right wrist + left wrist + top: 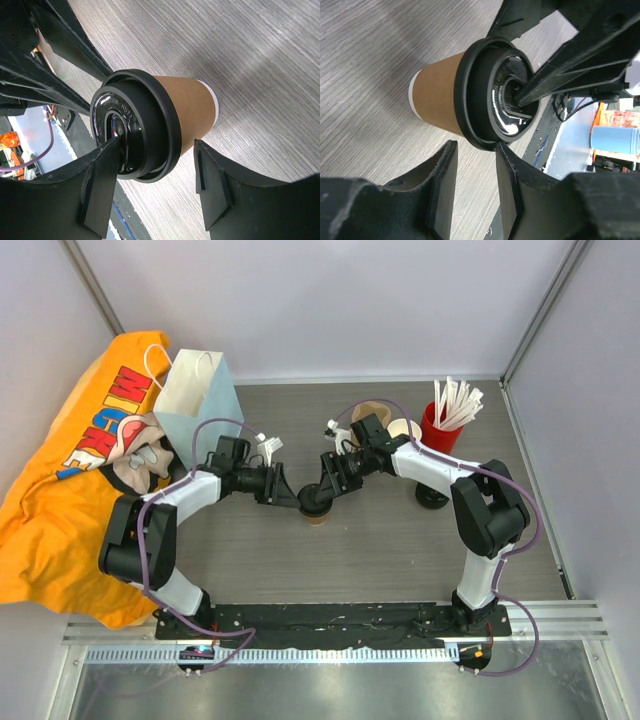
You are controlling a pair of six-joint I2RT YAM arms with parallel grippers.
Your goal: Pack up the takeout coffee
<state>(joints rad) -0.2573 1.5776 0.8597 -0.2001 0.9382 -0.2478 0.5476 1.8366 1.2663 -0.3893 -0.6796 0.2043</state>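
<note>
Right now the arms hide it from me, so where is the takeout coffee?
In the top view the takeout coffee stands near the middle of the table, between the left gripper and the right gripper.

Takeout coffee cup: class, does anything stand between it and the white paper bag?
Only the left arm: its wrist and left gripper lie on the line from the cup to the bag. No loose object shows there.
</note>
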